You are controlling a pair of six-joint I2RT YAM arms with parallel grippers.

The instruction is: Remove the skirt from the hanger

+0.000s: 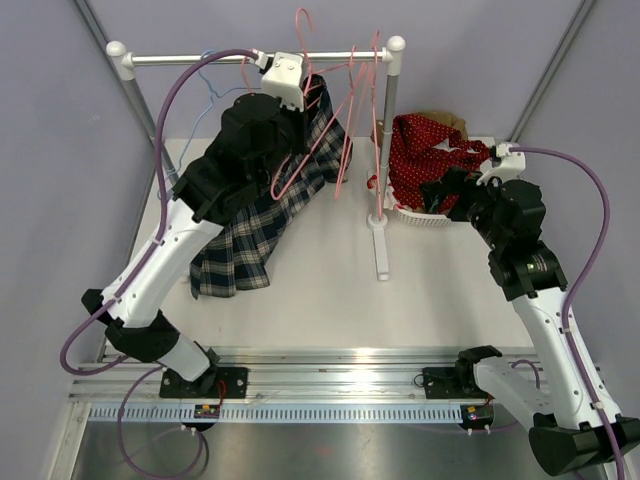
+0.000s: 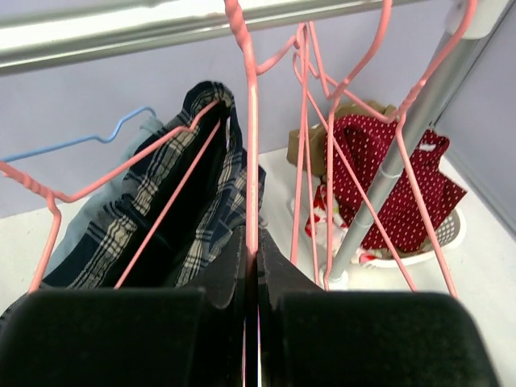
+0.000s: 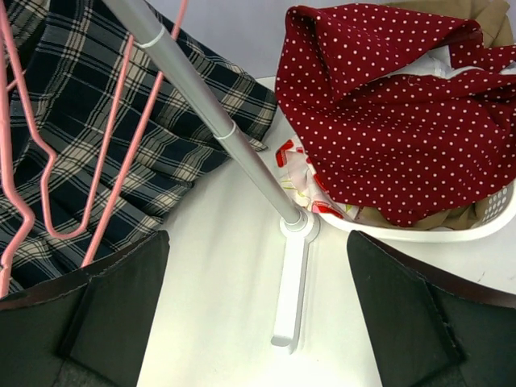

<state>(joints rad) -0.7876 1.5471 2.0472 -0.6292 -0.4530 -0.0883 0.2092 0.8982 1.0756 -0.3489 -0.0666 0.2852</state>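
The navy and white plaid skirt [image 1: 240,240] hangs from a pink wire hanger [image 1: 310,150] on the rail, and its hem lies on the table. In the left wrist view the skirt's waist [image 2: 137,201] is looped over pink hanger arms. My left gripper [image 1: 310,100] is up at the rail, shut on a vertical pink hanger wire [image 2: 251,121] right beside the skirt; the wire runs between the closed jaws [image 2: 251,250]. My right gripper [image 1: 440,190] is open and empty [image 3: 256,242], well above the table by the basket, right of the skirt [image 3: 185,137].
The rack's rail [image 1: 200,58] and right post [image 1: 385,130] stand on a white foot [image 3: 290,290]. Several empty pink hangers [image 1: 360,90] and a blue hanger [image 2: 81,141] hang on it. A white basket [image 3: 451,234] holds a red polka-dot garment [image 1: 425,145].
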